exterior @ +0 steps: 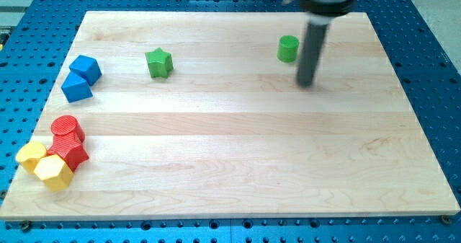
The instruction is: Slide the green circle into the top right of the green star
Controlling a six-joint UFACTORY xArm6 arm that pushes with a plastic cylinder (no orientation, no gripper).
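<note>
My tip (305,82), a bare rod without jaws, stood just right of and below the green circle (288,48); the green star (159,62) lay far left, nothing between them.

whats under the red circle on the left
The red circle seems to sit against a second red block, just below it in view. Two yellow blocks and wooden board show around them; whatever lies under it is hidden.

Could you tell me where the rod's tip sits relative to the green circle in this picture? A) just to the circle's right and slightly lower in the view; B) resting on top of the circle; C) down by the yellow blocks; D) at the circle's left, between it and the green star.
A: my tip stands just right of the green circle and a little lower in the view, with the green star far off to the view's left.
</note>
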